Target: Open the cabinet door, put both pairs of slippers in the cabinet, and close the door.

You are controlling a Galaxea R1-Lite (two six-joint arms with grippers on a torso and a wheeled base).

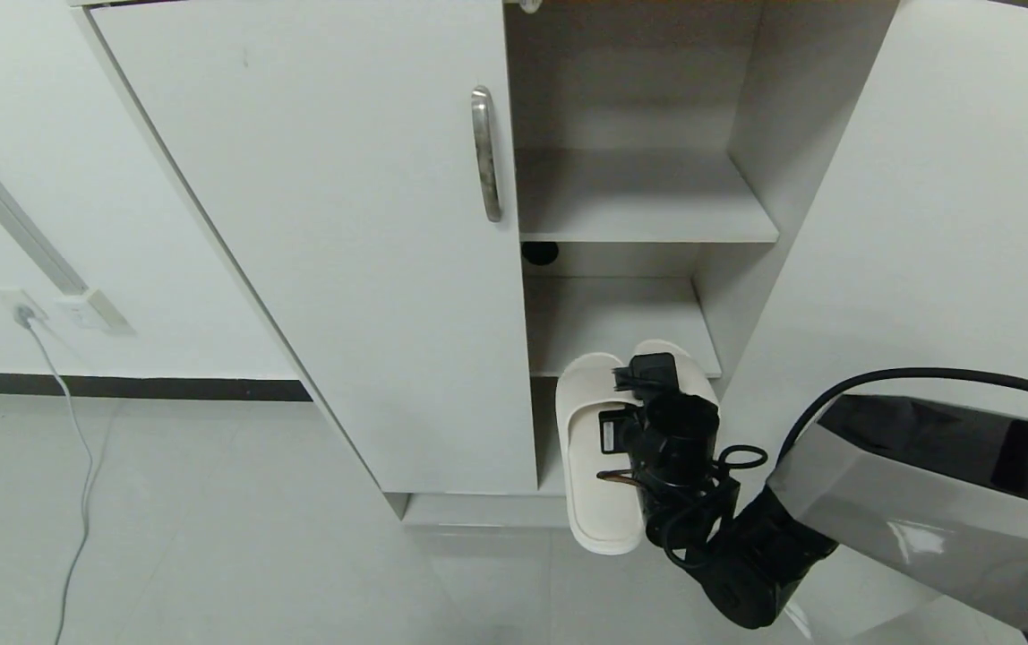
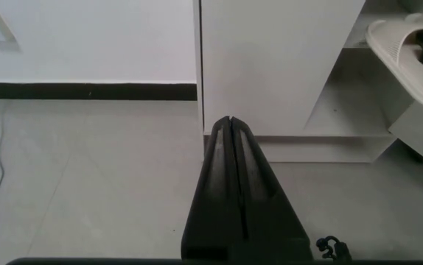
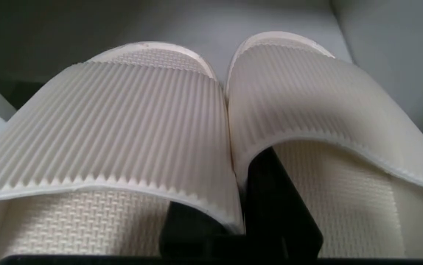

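1. Before the cabinet [image 1: 751, 134], head view:
   - The right door [image 1: 944, 224] is swung open. The left door [image 1: 326, 224], with its handle [image 1: 485, 154], is shut. The opening step is judged complete.
   - One pair of slippers [image 1: 587, 448] is carried by the right gripper [image 1: 648, 385] in front of the opening, clear of the floor.
   - The toes are pointed at the front edge of the lower shelf [image 1: 612, 318]. Whether they have crossed that edge cannot be told.

2. Left wrist view:
   - The left gripper [image 2: 230, 124] is held low over the floor [image 2: 86, 184], facing the cabinet base.
   - Its jaws are pressed fully together and nothing is gripped.
   - The carried pair of slippers [image 2: 396, 44] is seen off to the side, level with the shelf opening.

3. Right wrist view:
   - Both ribbed straps of the pair of slippers [image 3: 123, 118] are seen side by side, touching at the middle.
   - The dark fingers [image 3: 278, 199] are passed under the straps and clamped on the inner edges, so both slippers are held as one load.

4. Progress, as a judgement:
   - Done: door opened, first pair picked up and brought to the cabinet.
   - Left: the held pair is to be set on a shelf and released, the second pair is to be stowed, and the right door is to be closed.
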